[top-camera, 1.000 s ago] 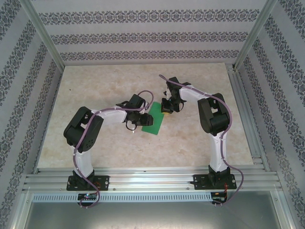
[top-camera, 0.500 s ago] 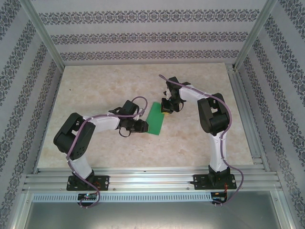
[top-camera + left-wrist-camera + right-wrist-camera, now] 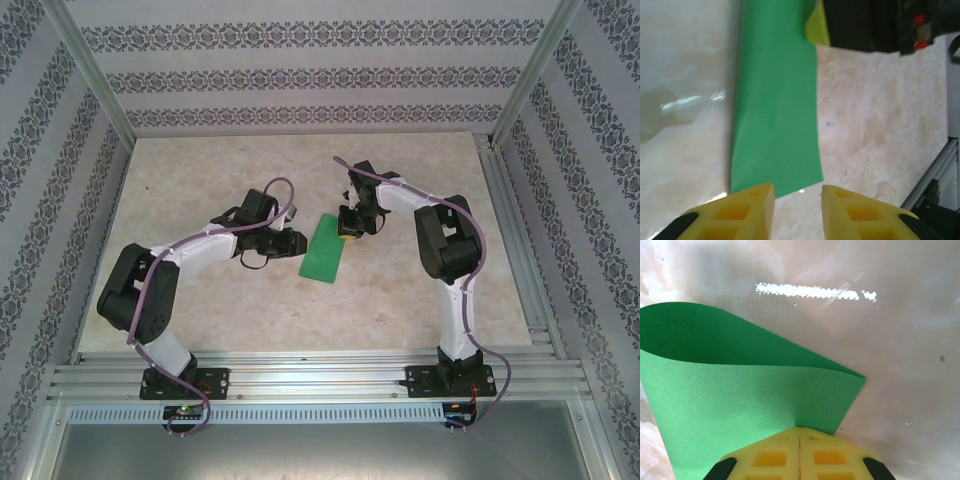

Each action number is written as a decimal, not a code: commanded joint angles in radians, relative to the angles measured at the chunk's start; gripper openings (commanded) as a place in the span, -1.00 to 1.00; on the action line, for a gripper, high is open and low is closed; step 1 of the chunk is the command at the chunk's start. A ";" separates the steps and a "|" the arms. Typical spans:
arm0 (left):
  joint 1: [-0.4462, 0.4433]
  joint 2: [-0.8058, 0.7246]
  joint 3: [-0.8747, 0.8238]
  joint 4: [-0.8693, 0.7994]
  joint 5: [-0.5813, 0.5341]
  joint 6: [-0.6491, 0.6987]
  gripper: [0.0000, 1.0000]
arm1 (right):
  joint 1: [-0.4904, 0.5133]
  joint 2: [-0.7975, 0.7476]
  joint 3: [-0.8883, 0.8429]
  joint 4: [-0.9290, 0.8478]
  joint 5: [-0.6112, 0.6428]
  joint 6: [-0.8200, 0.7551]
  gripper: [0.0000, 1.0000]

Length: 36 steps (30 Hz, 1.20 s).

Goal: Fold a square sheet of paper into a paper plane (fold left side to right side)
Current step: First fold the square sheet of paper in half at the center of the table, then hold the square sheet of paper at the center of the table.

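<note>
Paper [image 3: 323,250], flat from above, curls at right wrist, pinched by right jaws; left jaws parted.

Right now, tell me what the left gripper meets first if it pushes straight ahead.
Probably the near edge of the square sheet of paper, just ahead of the left gripper; its height is unclear.

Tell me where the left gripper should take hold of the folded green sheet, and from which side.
Probably the free short end of the square sheet of paper, directly ahead of the open left gripper, approached low along the table from that end. The right gripper pinches the right long edge, and the folded strip runs lengthwise toward the left one.
</note>
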<state>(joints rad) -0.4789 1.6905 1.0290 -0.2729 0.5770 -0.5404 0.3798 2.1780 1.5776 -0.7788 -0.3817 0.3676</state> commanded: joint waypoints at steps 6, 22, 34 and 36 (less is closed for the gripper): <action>-0.026 0.169 0.049 0.137 0.091 -0.052 -0.46 | 0.001 0.072 -0.011 -0.046 0.134 -0.015 -0.87; -0.029 0.230 -0.027 0.072 -0.047 0.004 -0.49 | 0.005 0.041 0.002 -0.016 0.089 -0.020 -0.86; -0.046 0.233 -0.056 0.051 -0.094 0.019 -0.51 | 0.024 -0.130 -0.021 0.116 -0.027 0.093 -0.84; -0.048 0.233 -0.058 0.046 -0.104 0.020 -0.51 | 0.049 -0.132 -0.050 0.177 -0.050 0.147 -0.87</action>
<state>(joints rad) -0.5068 1.8988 1.0142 -0.1509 0.5537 -0.5522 0.3943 2.0815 1.5661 -0.7132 -0.3794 0.4274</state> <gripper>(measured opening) 0.247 0.070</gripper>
